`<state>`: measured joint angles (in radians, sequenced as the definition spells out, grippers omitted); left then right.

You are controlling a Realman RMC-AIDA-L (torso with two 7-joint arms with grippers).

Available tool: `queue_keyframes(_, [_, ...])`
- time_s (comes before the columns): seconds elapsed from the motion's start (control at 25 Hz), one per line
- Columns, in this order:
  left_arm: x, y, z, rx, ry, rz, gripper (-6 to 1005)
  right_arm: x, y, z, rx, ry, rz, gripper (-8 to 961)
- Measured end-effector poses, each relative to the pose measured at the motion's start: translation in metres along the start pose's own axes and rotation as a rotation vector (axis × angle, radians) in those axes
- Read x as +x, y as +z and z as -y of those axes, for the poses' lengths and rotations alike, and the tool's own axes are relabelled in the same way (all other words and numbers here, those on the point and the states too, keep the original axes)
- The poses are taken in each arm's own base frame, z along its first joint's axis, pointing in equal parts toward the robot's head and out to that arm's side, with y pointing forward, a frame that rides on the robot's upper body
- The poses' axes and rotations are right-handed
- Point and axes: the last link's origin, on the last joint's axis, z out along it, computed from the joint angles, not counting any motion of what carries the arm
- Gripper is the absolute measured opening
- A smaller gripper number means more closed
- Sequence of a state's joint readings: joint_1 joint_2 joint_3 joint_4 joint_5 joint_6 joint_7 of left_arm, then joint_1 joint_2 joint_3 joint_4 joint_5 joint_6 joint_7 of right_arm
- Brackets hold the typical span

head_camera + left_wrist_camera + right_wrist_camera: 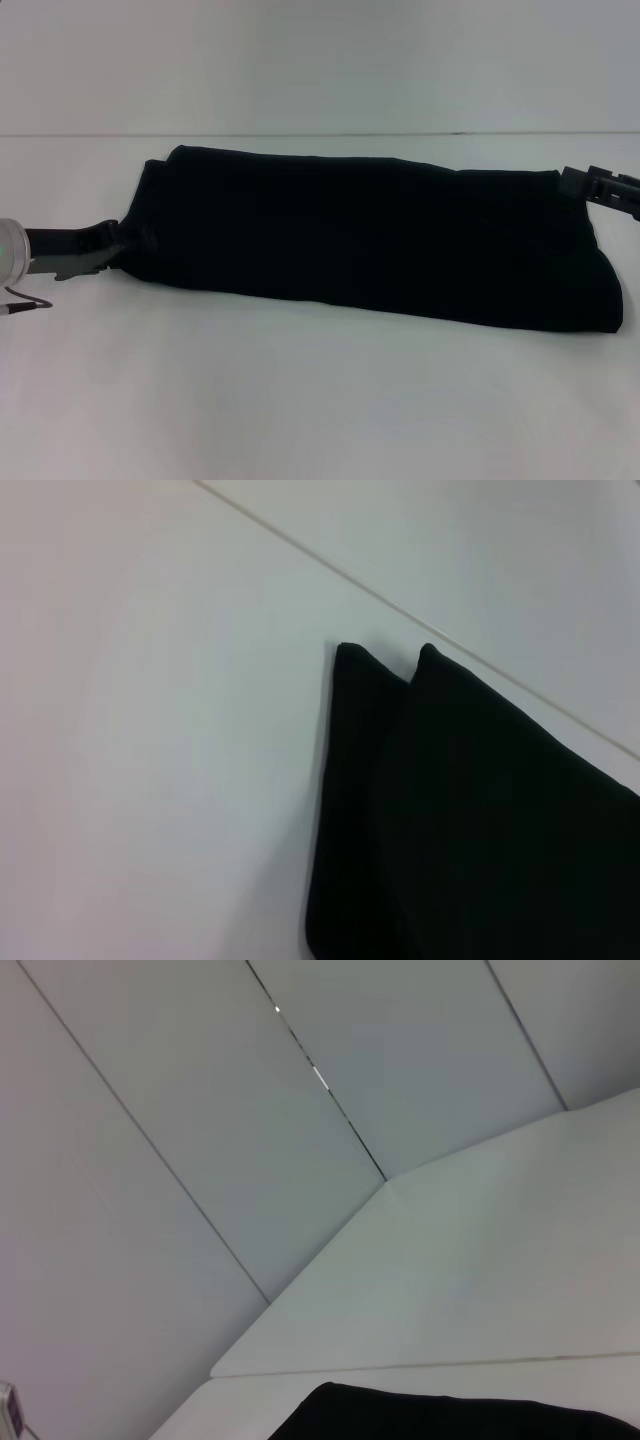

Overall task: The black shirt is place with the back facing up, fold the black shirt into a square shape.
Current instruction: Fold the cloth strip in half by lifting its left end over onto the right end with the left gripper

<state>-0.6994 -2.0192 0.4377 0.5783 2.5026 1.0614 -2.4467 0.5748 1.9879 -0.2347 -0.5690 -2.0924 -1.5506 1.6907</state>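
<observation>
Black shirt [370, 235] folded to a long band across the white worktop [300, 400].
Its long axis runs side to side between 2 claws: left claw [118, 243] at its left end, seemingly pinching fabric; right claw [580, 182] at its far right corner, grip impossible to tell.

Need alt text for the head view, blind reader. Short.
A black shirt, folded into a long band, lies across a white table. The left gripper is at its left end near the front edge, and the right gripper is at its far right corner. A pale wall fills the background.
</observation>
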Motion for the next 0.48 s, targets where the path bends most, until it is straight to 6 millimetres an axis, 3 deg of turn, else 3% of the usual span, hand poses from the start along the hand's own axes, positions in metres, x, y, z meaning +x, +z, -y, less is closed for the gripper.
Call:
queue_keyframes(0.28, [0.0016,-0.0002,0.0010,0.010,0.006,-0.005,581,0.0009,-0.0006,0.0001,0.001,0.005,0.000,921])
queue_keyframes(0.48, [0.0006,0.0001,0.0022,0.017,0.019,-0.001,434,0.0012,-0.0005,0.0000,0.001,0.005,0.000,921])
